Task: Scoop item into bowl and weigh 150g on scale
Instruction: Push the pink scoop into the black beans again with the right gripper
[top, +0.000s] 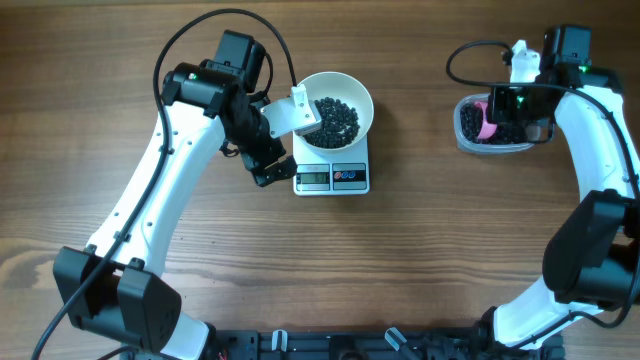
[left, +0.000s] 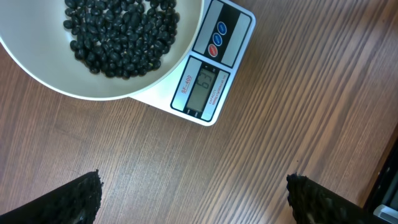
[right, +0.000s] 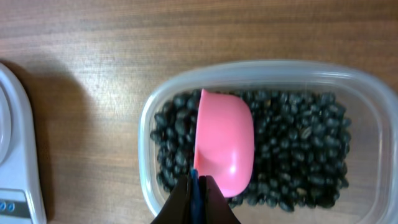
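Observation:
The white bowl (top: 365, 105) stands on the white scale (top: 332, 178) and holds a heap of black beans (top: 335, 118). My left gripper (top: 270, 165) hovers just left of the scale, open and empty. In the left wrist view its fingertips (left: 74, 199) sit wide apart over bare wood, below the bowl (left: 37, 74) and the scale's display (left: 208, 87). My right gripper (right: 196, 193) is shut on the thin handle of a pink scoop (right: 225, 143). The scoop lies in the beans (right: 298, 143) of the clear tub (right: 146, 118).
The clear tub (top: 465, 135) stands at the back right of the wooden table, about two hand widths right of the bowl. The scale's edge (right: 15, 155) shows at the left of the right wrist view. Cables loop above both arms.

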